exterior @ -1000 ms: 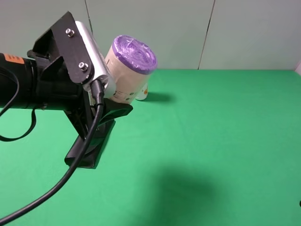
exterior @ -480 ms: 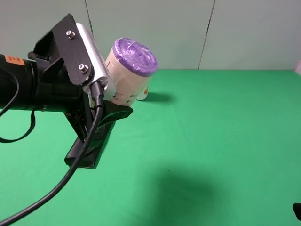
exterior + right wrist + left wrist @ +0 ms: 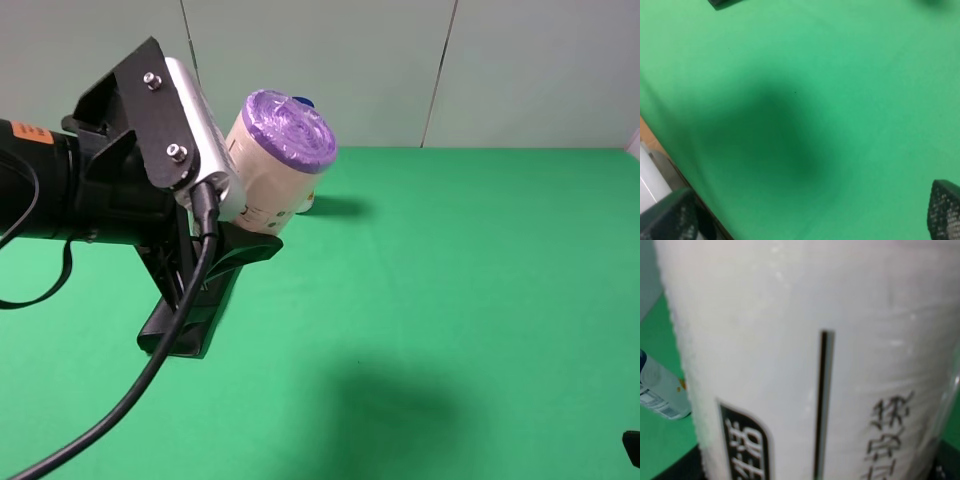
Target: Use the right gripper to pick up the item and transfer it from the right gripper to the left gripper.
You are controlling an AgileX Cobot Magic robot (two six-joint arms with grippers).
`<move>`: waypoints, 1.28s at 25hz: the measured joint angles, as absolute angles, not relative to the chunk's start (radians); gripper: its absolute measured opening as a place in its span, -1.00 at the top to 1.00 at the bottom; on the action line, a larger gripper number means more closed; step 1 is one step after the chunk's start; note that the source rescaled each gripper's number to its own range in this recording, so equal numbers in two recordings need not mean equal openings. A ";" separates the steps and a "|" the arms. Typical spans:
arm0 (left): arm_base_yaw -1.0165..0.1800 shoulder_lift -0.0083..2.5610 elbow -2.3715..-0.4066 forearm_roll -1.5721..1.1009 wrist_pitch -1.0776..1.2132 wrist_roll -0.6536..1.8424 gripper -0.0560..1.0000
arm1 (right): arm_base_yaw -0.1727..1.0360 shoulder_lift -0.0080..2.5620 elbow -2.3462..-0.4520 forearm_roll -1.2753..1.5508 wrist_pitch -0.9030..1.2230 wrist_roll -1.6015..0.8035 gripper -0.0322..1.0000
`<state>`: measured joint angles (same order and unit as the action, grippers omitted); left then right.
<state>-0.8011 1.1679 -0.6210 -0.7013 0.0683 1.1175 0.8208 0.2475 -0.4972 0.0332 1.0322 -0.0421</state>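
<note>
Dark characters (image 3: 890, 432), seemingly Chinese, are printed on the side of the canister (image 3: 815, 315), beside a thin dark line (image 3: 824, 405); they are too blurred to be read. White characters on a black label (image 3: 745, 445) on the same side are equally illegible. Dark print on the orange label (image 3: 27, 131) of the arm (image 3: 70, 190) cannot be made out.

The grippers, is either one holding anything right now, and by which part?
The left gripper holds the cream canister aloft by its side wall, with the purple lid end free. The right gripper is open and holds nothing.
</note>
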 joint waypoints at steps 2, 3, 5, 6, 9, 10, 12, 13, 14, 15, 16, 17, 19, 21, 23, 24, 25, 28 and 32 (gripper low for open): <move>-0.801 1.168 -0.621 -0.701 0.083 1.117 0.88 | 0.821 0.247 -0.497 0.033 1.032 -0.042 -1.00; -0.801 1.168 -0.621 -0.701 0.093 1.117 0.88 | 0.821 0.246 -0.497 0.033 1.032 -0.042 -1.00; -0.801 1.168 -0.621 -0.701 0.110 1.117 0.88 | 0.803 0.232 -0.497 0.033 1.032 -0.042 -1.00; -0.801 1.168 -0.621 -0.700 0.116 1.117 0.88 | 0.782 0.216 -0.497 0.033 1.032 -0.042 -1.00; -0.801 1.168 -0.621 -0.700 0.125 1.117 0.88 | 0.695 0.140 -0.497 0.033 1.031 -0.042 -1.00; -0.801 1.168 -0.621 -0.700 0.128 1.117 0.88 | 0.657 0.108 -0.497 0.033 1.031 -0.042 -1.00; -0.801 1.168 -0.621 -0.700 0.134 1.117 0.88 | 0.584 0.052 -0.497 0.033 1.031 -0.042 -1.00; -0.801 1.168 -0.621 -0.700 0.135 1.117 0.88 | 0.542 0.026 -0.497 0.033 1.030 -0.042 -1.00; -0.801 1.168 -0.621 -0.700 0.135 1.117 0.88 | 0.500 0.010 -0.497 0.033 1.030 -0.042 -1.00; -0.801 1.168 -0.621 -0.700 0.135 1.117 0.88 | 0.465 -0.001 -0.497 0.033 1.030 -0.042 -1.00; -0.801 1.168 -0.621 -0.700 0.135 1.117 0.88 | 0.424 -0.004 -0.497 0.033 1.030 -0.041 -1.00; -0.801 1.168 -0.621 -0.700 0.136 1.117 0.88 | 0.387 -0.004 -0.497 0.033 1.030 -0.041 -1.00; -0.801 1.168 -0.621 -0.700 0.136 1.117 0.88 | 0.326 -0.004 -0.497 0.033 1.030 -0.041 -1.00; -0.801 1.168 -0.621 -0.700 0.136 1.117 0.88 | 0.270 -0.004 -0.497 0.033 1.030 -0.041 -1.00; -0.801 1.168 -0.621 -0.700 0.137 1.108 0.88 | 0.232 -0.006 -0.497 0.033 1.030 -0.041 -1.00; -0.801 1.168 -0.621 -0.700 0.137 1.096 0.88 | 0.221 -0.006 -0.497 0.033 1.030 -0.041 -1.00; -0.800 1.168 -0.621 -0.700 0.137 1.078 0.88 | 0.215 -0.006 -0.497 0.033 1.030 -0.041 -1.00; -0.781 1.168 -0.621 -0.700 0.142 1.008 0.88 | 0.212 -0.006 -0.497 0.033 1.030 -0.041 -1.00; -0.718 1.168 -0.621 -0.700 0.170 0.940 0.88 | 0.212 -0.006 -0.497 0.034 1.030 -0.041 -1.00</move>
